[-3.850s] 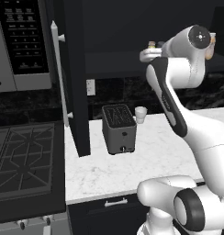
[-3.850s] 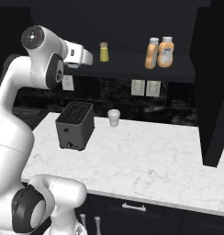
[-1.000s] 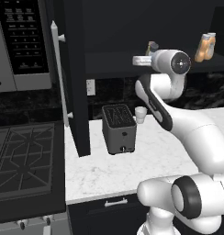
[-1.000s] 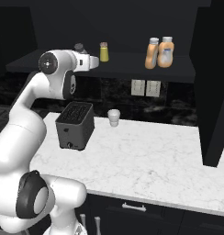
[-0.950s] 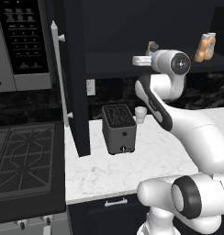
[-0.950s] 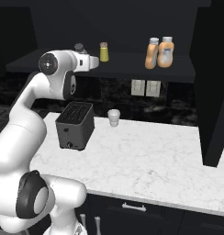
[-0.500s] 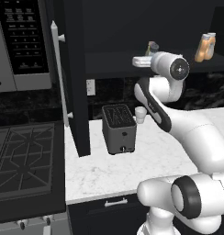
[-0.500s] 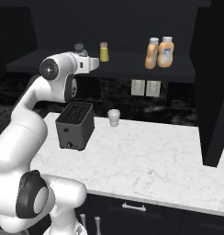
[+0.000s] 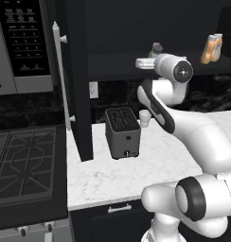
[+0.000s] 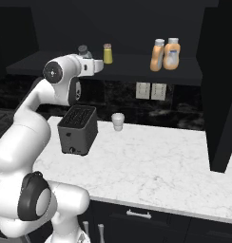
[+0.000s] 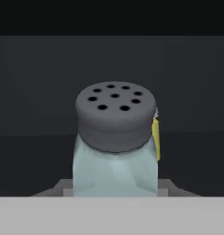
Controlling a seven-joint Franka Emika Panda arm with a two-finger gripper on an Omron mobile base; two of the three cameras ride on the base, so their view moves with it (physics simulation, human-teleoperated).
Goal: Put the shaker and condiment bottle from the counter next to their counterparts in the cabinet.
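Here, at the far left of the left base view, the cabinet (image 9: 75, 80) door stands open with its long pale bar handle (image 9: 58, 75) facing the stove. To the right of the door, a dark toaster (image 9: 122, 132) sits on the marble table (image 9: 136, 170), with a small white cup (image 9: 145, 118) just behind it. Above them the arm reaches up to the cabinet's inner shelf (image 10: 132, 61), and the jaws (image 10: 95, 65) sit at shelf height. The shaker (image 11: 114, 142) is up close between them in the hand view, upright, dark cap on top; whether the jaws are pressing on it or loose I cannot tell. Its cap also peeks above the hand in the right base view (image 10: 82, 49). Just right of it stands the yellow shaker (image 10: 107, 53), a sliver of which shows behind the blue one in the hand view. Farther right on the shelf stand two orange bottles (image 10: 165, 54), side by side and nearly touching.
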